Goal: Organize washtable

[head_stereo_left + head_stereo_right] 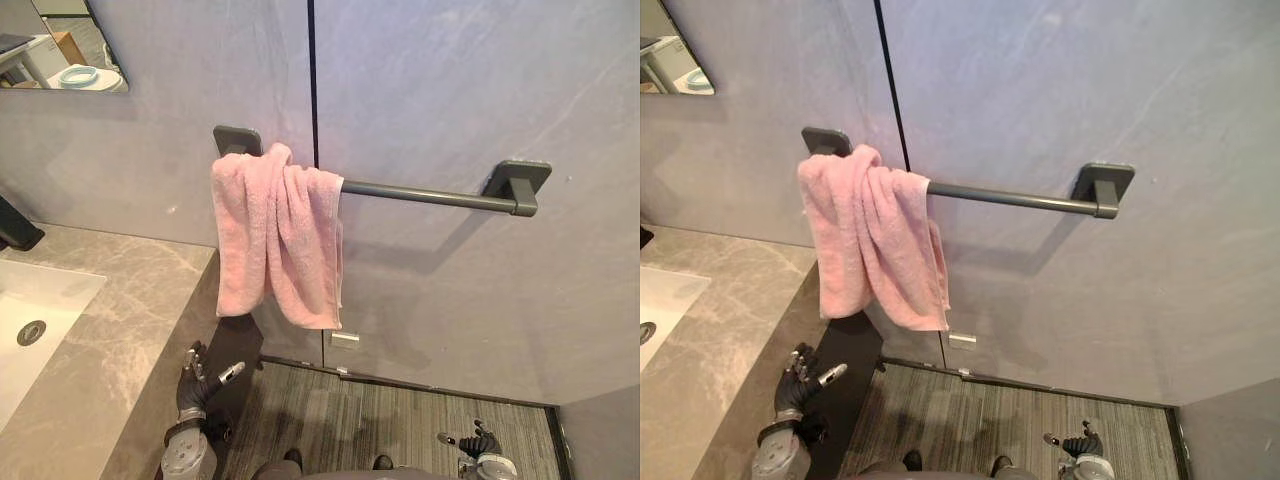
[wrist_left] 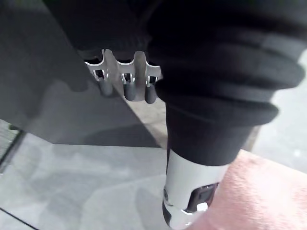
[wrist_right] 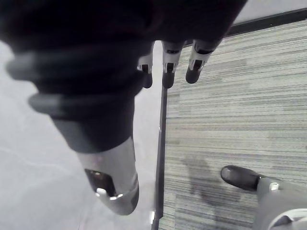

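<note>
A pink towel (image 1: 275, 240) hangs bunched over the left end of a dark grey towel bar (image 1: 430, 195) on the grey wall. My left hand (image 1: 197, 383) is low beside the side of the marble washtable (image 1: 130, 300), well below the towel. It is open with its fingers (image 2: 124, 88) straight and holds nothing. The towel's pink cloth (image 2: 259, 191) shows past the thumb in the left wrist view. My right hand (image 1: 478, 443) hangs low over the striped floor at the lower right, open and holding nothing, fingers (image 3: 168, 72) relaxed.
A white sink (image 1: 35, 310) with a drain is set in the washtable at the left, with a black tap (image 1: 15, 228) behind it. A mirror (image 1: 60, 45) hangs at the upper left. The grey striped floor (image 1: 400, 420) lies below the wall.
</note>
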